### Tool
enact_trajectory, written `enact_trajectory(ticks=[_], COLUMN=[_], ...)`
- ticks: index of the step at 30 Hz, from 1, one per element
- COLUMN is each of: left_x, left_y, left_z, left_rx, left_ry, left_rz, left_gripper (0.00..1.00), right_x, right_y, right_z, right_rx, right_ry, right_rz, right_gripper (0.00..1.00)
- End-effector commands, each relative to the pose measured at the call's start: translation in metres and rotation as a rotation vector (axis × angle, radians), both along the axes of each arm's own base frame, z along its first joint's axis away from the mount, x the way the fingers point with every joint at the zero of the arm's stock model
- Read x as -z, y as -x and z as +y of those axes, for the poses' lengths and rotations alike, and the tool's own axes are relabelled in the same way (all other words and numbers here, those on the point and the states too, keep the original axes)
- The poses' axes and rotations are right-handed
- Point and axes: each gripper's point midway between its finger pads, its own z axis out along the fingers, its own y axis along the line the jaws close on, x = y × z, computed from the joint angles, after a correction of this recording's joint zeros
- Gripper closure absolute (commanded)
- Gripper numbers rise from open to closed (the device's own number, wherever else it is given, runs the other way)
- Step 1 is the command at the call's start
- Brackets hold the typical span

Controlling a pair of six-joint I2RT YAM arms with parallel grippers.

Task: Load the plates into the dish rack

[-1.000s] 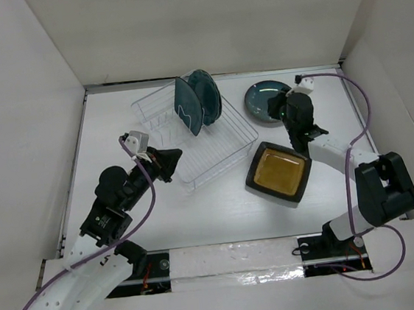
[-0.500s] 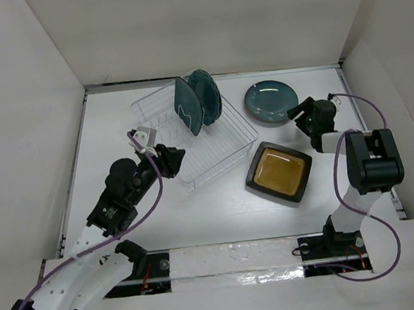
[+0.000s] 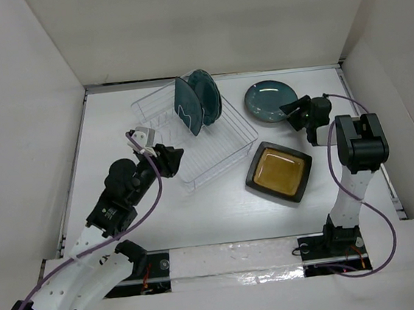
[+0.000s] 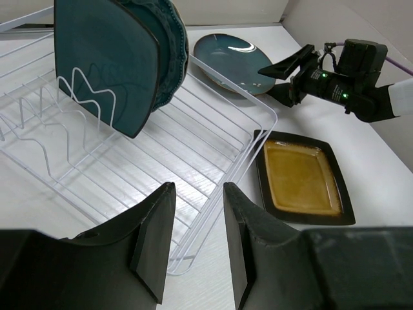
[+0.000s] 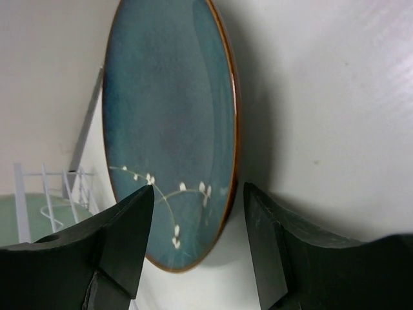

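The dish rack (image 3: 206, 144) is a clear wire tray left of centre. A teal square plate (image 3: 187, 107) and a teal scalloped plate (image 3: 207, 93) stand upright in it. On the table lie a dark teal round plate (image 3: 268, 101) and a black-rimmed amber square plate (image 3: 278, 171). My left gripper (image 3: 171, 159) hovers open over the rack's near left edge (image 4: 213, 213), nothing between its fingers (image 4: 155, 232). My right gripper (image 3: 292, 113) is open, low at the dark teal plate's right rim. In the right wrist view that plate (image 5: 168, 123) has its rim lined up between my fingertips (image 5: 132, 219).
The white side walls stand close on the left and right. The amber plate sits between the rack's right corner and the right arm. In the right wrist view, rack wires (image 5: 45, 194) and a pale green patch (image 5: 26, 216) show behind the round plate.
My right arm has swung round, bringing its gripper low beside the dark teal plate's right rim, and its jaws opened. My left gripper opened and edged toward the rack.
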Motion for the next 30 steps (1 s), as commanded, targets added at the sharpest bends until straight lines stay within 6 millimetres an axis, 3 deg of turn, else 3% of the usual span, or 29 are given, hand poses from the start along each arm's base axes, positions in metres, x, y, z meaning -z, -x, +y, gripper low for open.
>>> enact_trajectory(ticks=[1, 7, 10, 11, 15, 17, 24, 25, 26, 29, 30], left_x=[-0.034, -0.046, -0.045, -0.046, -0.045, -0.046, -0.048, -0.049, -0.051, -0.052, -0.055], left_y=[0.0, 0.001, 0.002, 0.002, 0.002, 0.003, 0.005, 0.006, 0.007, 0.009, 0.01], left_z=[0.004, 0.015, 0.017, 0.017, 0.016, 0.015, 0.014, 0.015, 0.015, 0.018, 0.02], left_rx=[-0.013, -0.059, -0.062, -0.062, -0.057, -0.051, -0.04, -0.041, -0.042, -0.048, -0.05], left_ry=[0.034, 0.052, 0.048, 0.049, 0.044, 0.046, 0.054, 0.059, 0.064, 0.07, 0.075], left_rz=[-0.084, -0.123, -0.123, -0.124, -0.122, -0.124, -0.13, -0.134, -0.142, -0.148, -0.155], left_gripper=[0.68, 0.68, 0.67, 0.68, 0.68, 0.68, 0.68, 0.68, 0.67, 0.68, 0.68], right_x=[-0.018, -0.008, -0.012, -0.011, -0.019, -0.033, -0.119, -0.147, -0.16, -0.22, -0.236], right_y=[-0.02, -0.031, -0.034, -0.031, -0.028, -0.026, -0.003, 0.003, 0.006, 0.02, 0.025], right_z=[0.011, 0.013, 0.015, 0.015, 0.009, 0.008, -0.003, -0.003, -0.005, 0.011, 0.028], right_rx=[-0.041, -0.05, -0.05, -0.045, -0.01, -0.003, 0.022, 0.019, 0.016, -0.021, -0.056], right_ry=[-0.102, -0.234, -0.271, -0.276, -0.258, -0.265, -0.233, -0.214, -0.171, -0.071, -0.049], right_rz=[-0.083, -0.081, -0.103, -0.1, -0.125, -0.18, -0.399, -0.446, -0.47, -0.574, -0.602], right_gripper=[0.37, 0.4, 0.54, 0.68, 1.0, 1.0, 1.0, 1.0, 1.0, 1.0, 1.0])
